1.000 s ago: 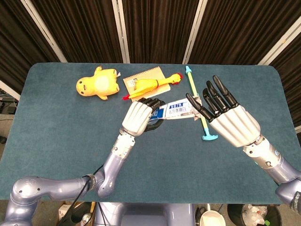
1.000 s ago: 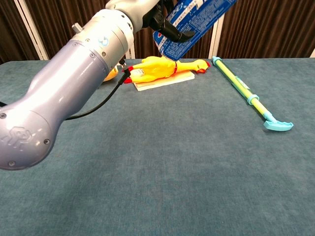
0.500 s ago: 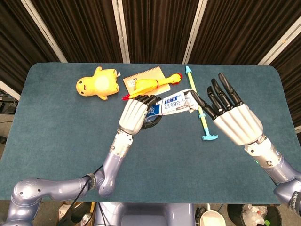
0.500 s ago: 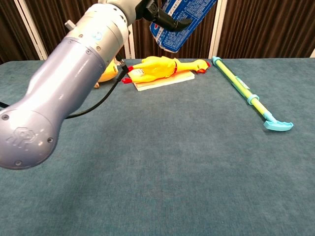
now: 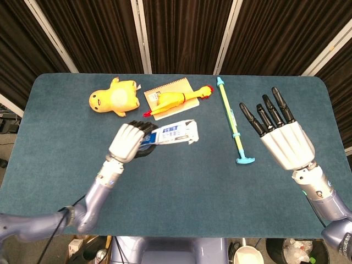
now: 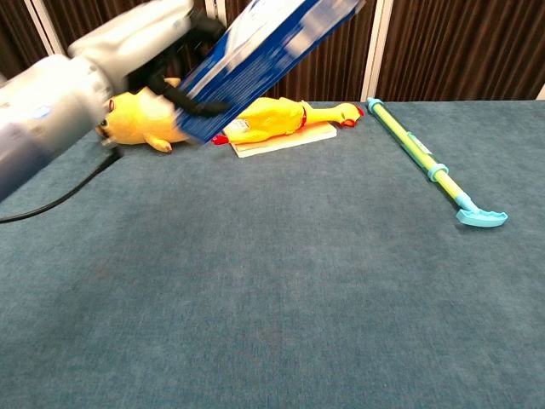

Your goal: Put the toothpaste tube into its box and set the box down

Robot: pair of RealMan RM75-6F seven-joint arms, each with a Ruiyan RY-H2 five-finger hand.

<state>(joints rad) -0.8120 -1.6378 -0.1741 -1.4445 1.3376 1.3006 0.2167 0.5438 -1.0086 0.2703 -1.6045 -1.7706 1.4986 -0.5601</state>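
- The right hand [image 5: 281, 140] hovers over the table's right side, fingers spread and straight, holding nothing (seen only in the head view).
- The left hand [image 5: 130, 142] grips one end of the blue-and-white cardboard toothpaste box [image 5: 175, 132], fingers curled round it; the box is lifted above the blue-green felt table [image 5: 181, 181], its far end tilted upward in the chest view.
- The tube cannot be made out.
- Near the right hand lies a green-and-cyan plastic stick [image 5: 231, 122].
- Further back, a yellow rubber chicken [image 5: 176, 99] rests on a tan notebook [image 5: 175, 87]; a yellow plush duck [image 5: 114, 97] lies beside them.
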